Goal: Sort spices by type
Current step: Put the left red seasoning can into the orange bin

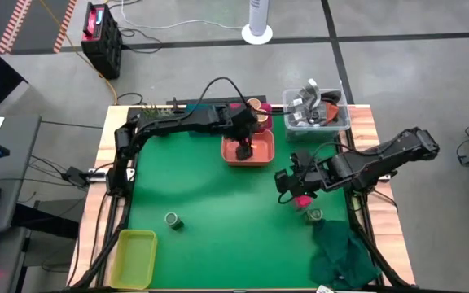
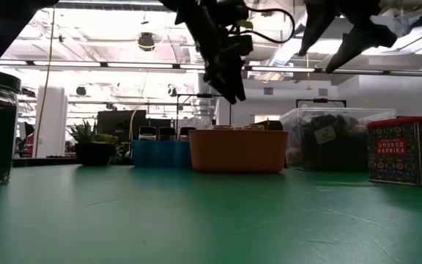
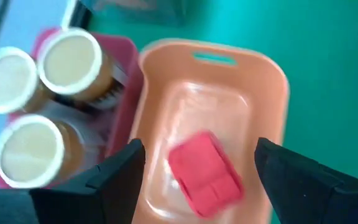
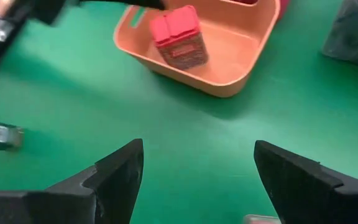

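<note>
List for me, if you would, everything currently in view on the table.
orange tray: one, orange, back middle of the mat
boxed spice: one, pink, inside the orange tray
loose box: one, pink, on the mat at the right
tan-topped jars: three, in the pink tray
pink tray: one, beside the orange tray
clear tub: one, back right, holds grey clutter
green-topped jar: one, front right
dark jar: one, front left
yellow tray: one, front left corner
blue tray: one, at the back
cloth: one, dark green, front right
left gripper: fingers open, over the orange tray
right gripper: fingers open, above the loose box
</note>
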